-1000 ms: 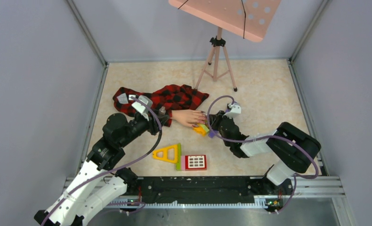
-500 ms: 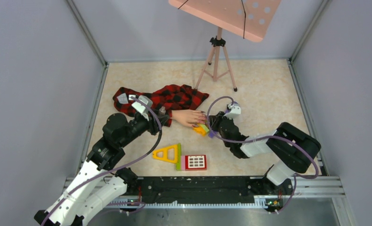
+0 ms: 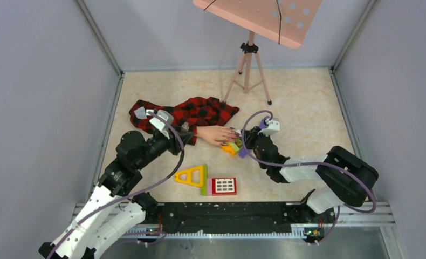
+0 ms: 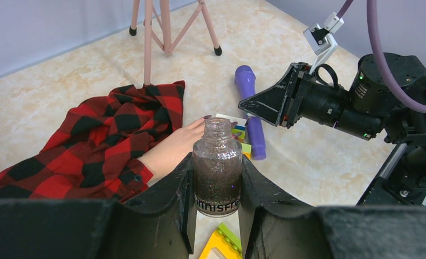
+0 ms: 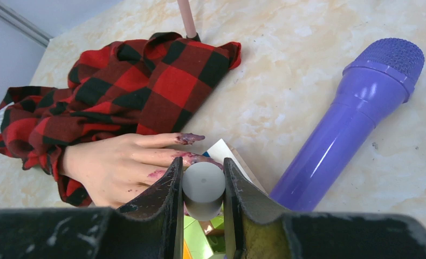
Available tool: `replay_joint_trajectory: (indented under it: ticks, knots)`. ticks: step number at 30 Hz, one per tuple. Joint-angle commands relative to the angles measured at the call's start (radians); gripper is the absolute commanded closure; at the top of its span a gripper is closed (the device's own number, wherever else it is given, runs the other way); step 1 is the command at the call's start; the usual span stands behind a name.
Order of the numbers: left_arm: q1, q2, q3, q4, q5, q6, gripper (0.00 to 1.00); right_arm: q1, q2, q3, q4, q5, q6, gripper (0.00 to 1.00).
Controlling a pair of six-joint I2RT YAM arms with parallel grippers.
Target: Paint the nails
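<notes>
A flesh-coloured mannequin hand [image 3: 215, 135] in a red-and-black plaid sleeve [image 3: 192, 112] lies on the table, fingers to the right. Its nails [image 5: 188, 139] are smeared purple. My left gripper [image 4: 216, 183] is shut on an open glass bottle of dark glitter polish [image 4: 217, 168], held upright beside the wrist. My right gripper [image 5: 203, 186] is shut on the grey brush cap [image 5: 203, 188], right over the fingertips; the brush itself is hidden below the cap. In the top view the right gripper [image 3: 242, 141] sits at the fingertips and the left gripper [image 3: 185, 134] at the cuff.
A purple toy microphone [image 5: 348, 121] lies just right of the fingers. Coloured toy blocks [image 3: 231, 148] lie under the fingertips. A yellow triangle piece [image 3: 192, 176] and a red window block [image 3: 223, 186] lie nearer. A pink tripod stand [image 3: 248, 65] stands behind.
The right arm's rear links have shifted right and nearer, and its wrist has turned slightly; the gripper stays at the fingertips. The left arm holds still with the bottle.
</notes>
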Motion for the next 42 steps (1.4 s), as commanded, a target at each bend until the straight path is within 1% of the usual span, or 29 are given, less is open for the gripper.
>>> replay_joint_trajectory:
  ticks: [1, 16, 34, 42]
  knots:
    - [-0.005, -0.015, 0.004, 0.038, 0.006, 0.004, 1.0, 0.017, -0.044, 0.003, 0.014, 0.023, -0.016, 1.0]
    - [-0.007, -0.015, 0.004, 0.036, 0.001, 0.005, 1.0, 0.017, 0.056, 0.043, 0.07, -0.034, -0.018, 1.0]
    - [-0.006, -0.009, 0.003, 0.035, -0.003, 0.005, 1.0, 0.019, 0.112, 0.084, 0.1, -0.055, -0.046, 1.0]
    - [-0.006, -0.006, 0.003, 0.034, -0.004, 0.007, 1.0, 0.018, 0.114, 0.07, 0.104, -0.047, -0.036, 1.0]
